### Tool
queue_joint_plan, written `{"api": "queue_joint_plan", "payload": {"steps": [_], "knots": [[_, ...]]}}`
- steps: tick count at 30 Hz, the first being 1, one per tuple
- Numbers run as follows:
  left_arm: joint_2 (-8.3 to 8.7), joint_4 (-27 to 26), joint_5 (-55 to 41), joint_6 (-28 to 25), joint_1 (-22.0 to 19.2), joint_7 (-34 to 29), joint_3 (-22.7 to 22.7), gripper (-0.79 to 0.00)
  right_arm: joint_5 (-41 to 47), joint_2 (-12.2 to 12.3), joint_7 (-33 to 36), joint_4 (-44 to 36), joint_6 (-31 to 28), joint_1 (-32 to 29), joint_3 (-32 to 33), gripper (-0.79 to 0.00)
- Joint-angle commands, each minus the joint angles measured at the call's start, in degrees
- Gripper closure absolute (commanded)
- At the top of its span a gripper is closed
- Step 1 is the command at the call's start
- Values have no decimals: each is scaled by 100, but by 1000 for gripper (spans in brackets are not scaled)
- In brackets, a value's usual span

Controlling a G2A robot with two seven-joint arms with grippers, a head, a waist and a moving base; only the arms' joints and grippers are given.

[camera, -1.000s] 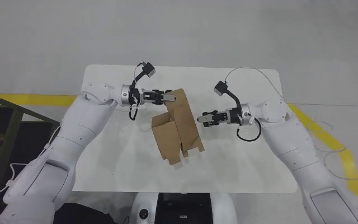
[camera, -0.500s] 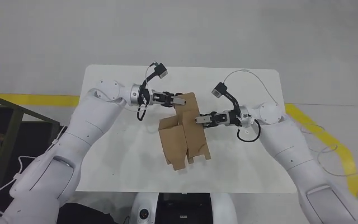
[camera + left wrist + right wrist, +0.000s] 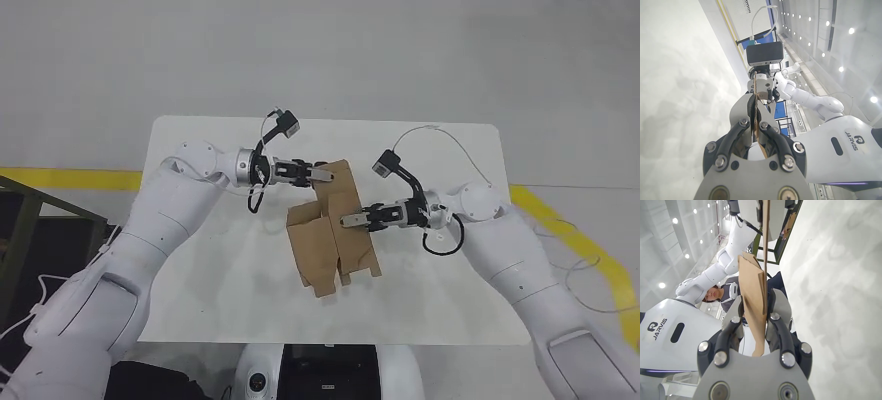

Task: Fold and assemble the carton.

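One brown corrugated cardboard carton (image 3: 325, 250), partly folded, is hanging over the middle of the white tabletop (image 3: 430, 300) in the top view, between two tools. The left tool (image 3: 322, 174) is gripping its far corner, and the right tool (image 3: 346, 220) is meeting its right-hand edge.

From the left wrist, the left tool (image 3: 755, 111) is pinching the carton's (image 3: 755, 123) thin edge tight.

From the right wrist, the right tool (image 3: 756, 302) is pressing together on a carton (image 3: 751, 285) panel running between its fingers.
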Motion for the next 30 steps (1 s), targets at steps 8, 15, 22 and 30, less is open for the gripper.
{"api": "queue_joint_plan", "payload": {"steps": [8,15,22,30], "knots": [[-26,77,-29,-19,20,20,-21,-265,113,-24,-73,122,-73,50,-142,0],[-23,124,-271,-78,36,79,-169,-785,324,-36,-82,261,-83,68,-177,0],[66,231,-533,-300,175,302,-576,-785,508,-28,-255,470,-254,52,-30,0],[121,295,-198,-351,384,731,-805,-785,678,32,-928,546,-544,-156,425,0]]}}
